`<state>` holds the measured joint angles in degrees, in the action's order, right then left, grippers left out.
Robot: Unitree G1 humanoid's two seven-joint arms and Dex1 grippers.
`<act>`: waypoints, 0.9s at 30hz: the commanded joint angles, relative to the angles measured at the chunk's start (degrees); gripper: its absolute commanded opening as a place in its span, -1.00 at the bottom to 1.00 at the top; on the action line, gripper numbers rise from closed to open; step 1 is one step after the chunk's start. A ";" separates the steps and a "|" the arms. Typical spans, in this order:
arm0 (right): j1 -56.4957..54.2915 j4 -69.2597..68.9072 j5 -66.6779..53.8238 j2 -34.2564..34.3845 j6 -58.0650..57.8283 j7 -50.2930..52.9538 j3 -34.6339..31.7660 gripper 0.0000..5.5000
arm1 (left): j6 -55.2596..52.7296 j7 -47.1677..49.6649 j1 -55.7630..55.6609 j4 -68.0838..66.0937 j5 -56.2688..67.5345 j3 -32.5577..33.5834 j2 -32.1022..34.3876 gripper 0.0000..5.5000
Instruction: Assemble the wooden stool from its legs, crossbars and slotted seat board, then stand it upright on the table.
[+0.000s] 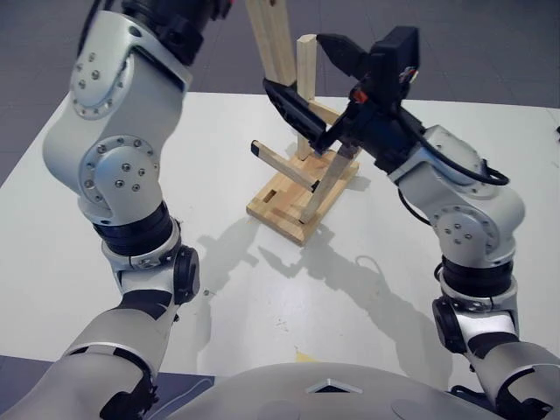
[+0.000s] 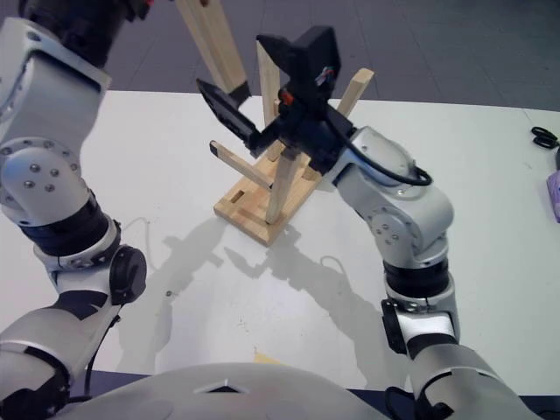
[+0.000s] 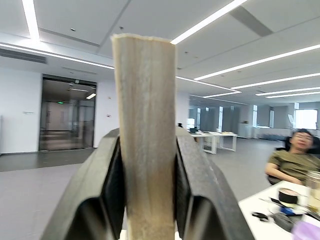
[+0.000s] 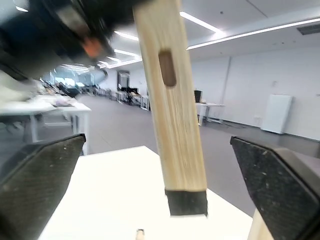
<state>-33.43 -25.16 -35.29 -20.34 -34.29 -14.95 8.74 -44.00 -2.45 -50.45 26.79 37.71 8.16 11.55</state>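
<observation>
The slotted seat board [image 1: 278,213] lies flat on the white table [image 2: 490,175], far of centre, with legs [image 1: 325,184] standing in it at a tilt. The left gripper [image 3: 150,200], raised above the far left of the board, is clamped on a loose leg [image 3: 147,125] that hangs cap-down. The right gripper [image 1: 293,61] is held over the board with its jaws wide apart. The hanging leg seems to sit between them, untouched.
</observation>
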 commanded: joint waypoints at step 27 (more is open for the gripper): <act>-1.46 9.45 20.08 3.14 9.43 -2.25 -4.81 0.96 | -2.11 -0.96 2.35 2.84 -1.94 -0.23 4.61 -0.62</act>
<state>-34.82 -14.25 -12.99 -18.16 -24.89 -16.83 6.88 -46.44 -5.30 -48.30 31.18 38.27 5.65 14.58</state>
